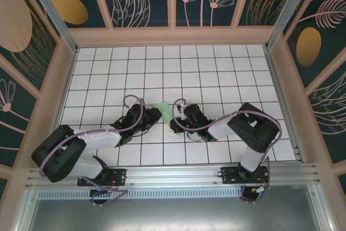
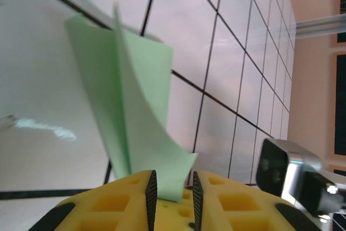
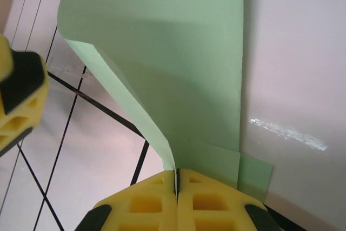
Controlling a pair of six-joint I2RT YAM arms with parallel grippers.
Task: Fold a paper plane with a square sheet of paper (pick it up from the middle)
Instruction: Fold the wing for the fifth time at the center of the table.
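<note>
Right end effector tight on the folded paper — left end effector slightly ajar beside it, arms low.

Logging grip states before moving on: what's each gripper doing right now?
Left gripper: slightly open, sheet of paper beyond its parted jaws, not clamped.
Right gripper: closed, pinching the paper's edge.

One folded mint-green sheet of paper, two arms, the left arm and the right arm, each with two yellow fingers, one gridded tabletop
</note>
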